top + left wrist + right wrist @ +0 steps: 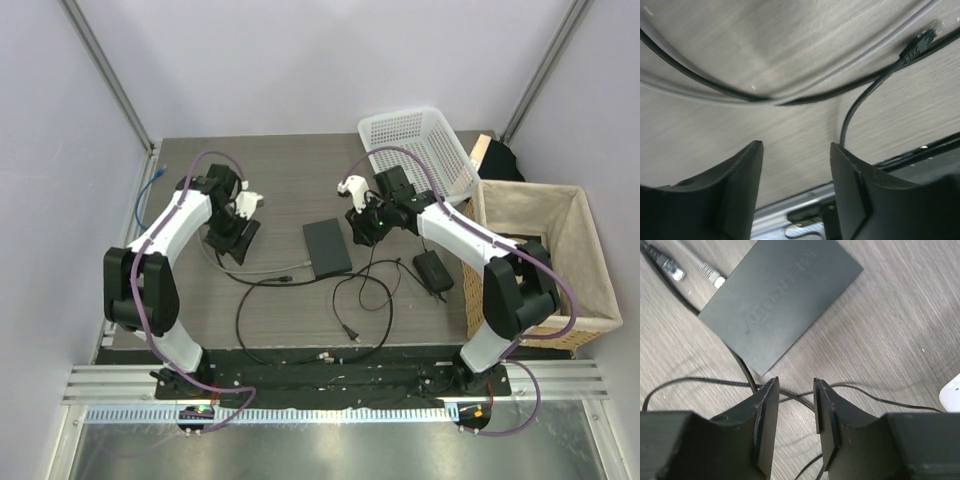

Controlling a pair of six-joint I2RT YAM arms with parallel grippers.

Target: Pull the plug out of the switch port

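The switch, a flat dark-grey box, lies mid-table and fills the top of the right wrist view. Its sockets are not visible. Two plugs lie on the table beside its near-left corner, one on a grey cable and one on a black cable. Neither appears seated in the box. My right gripper hovers by the box's right side, open and empty, above a thin black cable. My left gripper is left of the box, open and empty. A black cable's plug lies loose ahead of it.
A black power brick lies right of the switch. Black cables loop across the table's front. A white plastic basket stands at the back right, a wicker basket at the right edge. A metal rail runs along the near edge.
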